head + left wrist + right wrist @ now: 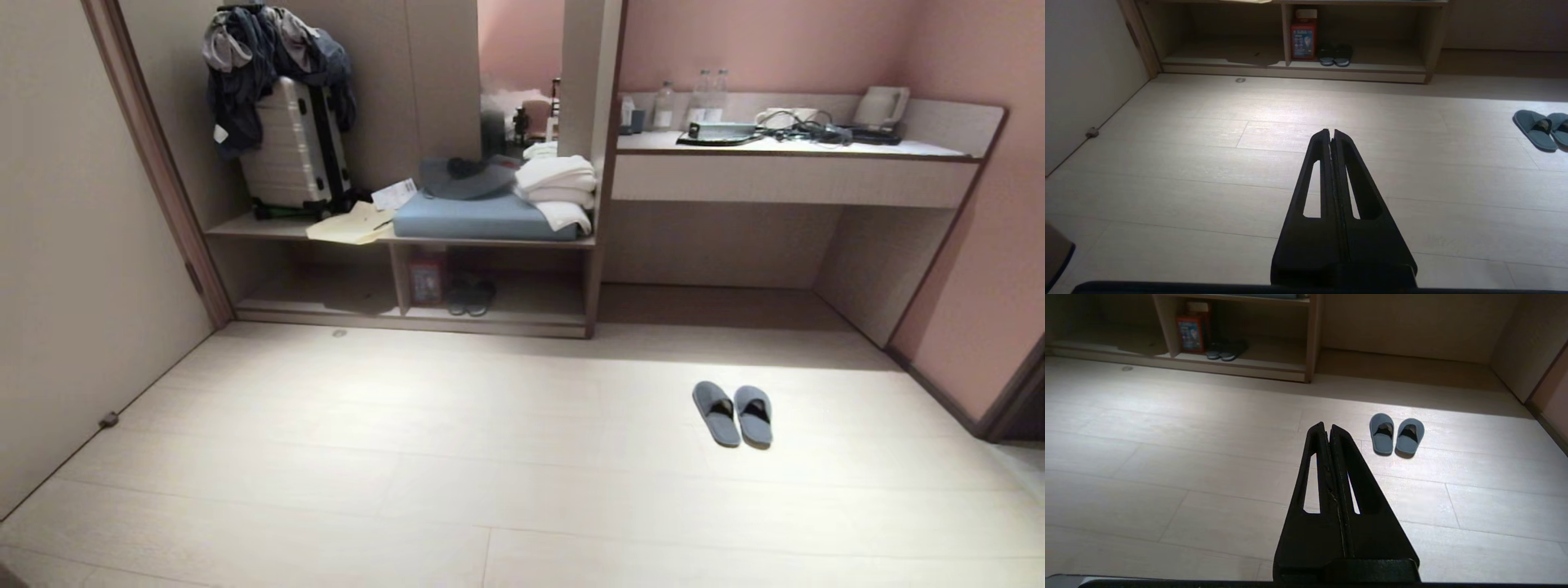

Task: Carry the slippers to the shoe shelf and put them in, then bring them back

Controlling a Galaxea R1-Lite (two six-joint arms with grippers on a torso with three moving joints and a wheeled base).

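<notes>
On bare floor [326, 457], the slippers [732, 414]

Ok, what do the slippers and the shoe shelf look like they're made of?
The slippers: apparently soft grey-blue fabric, matte, with thin flat soles; any weave is too fine to make out. The shoe shelf: beige wood-look board, probably laminate, smooth and matte with faint grain.

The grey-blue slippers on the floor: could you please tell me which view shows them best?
The right wrist view: the slippers sit whole and near its centre. The head view shows them whole but farther off; the left wrist view cuts one off at the edge.
</notes>
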